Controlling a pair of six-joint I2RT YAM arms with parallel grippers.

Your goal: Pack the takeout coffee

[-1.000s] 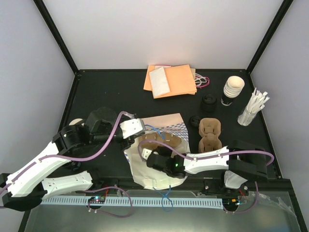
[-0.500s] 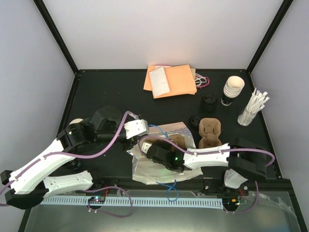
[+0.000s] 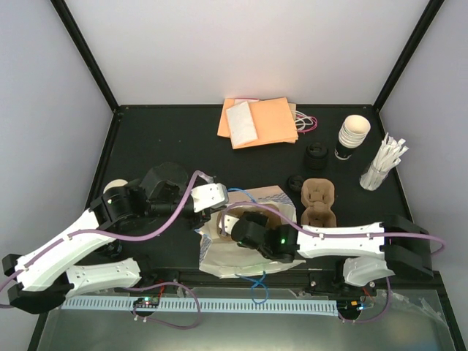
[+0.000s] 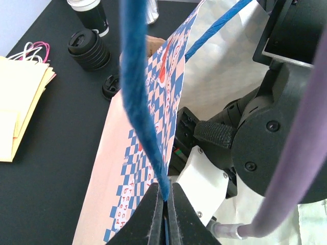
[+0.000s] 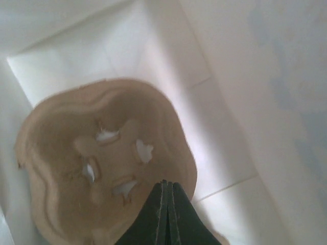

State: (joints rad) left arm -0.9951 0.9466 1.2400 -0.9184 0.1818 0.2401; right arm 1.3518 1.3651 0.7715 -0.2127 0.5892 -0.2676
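The takeout coffee is unseen; if the blue handle [image 4: 137, 102] slips from my left claw [image 4: 164, 196] pinching it, the bag [image 4: 145, 158] may collapse onto my closed right claw [image 5: 164, 186] inside.

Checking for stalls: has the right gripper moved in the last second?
Yes. In the top view, the right gripper has moved up slightly.
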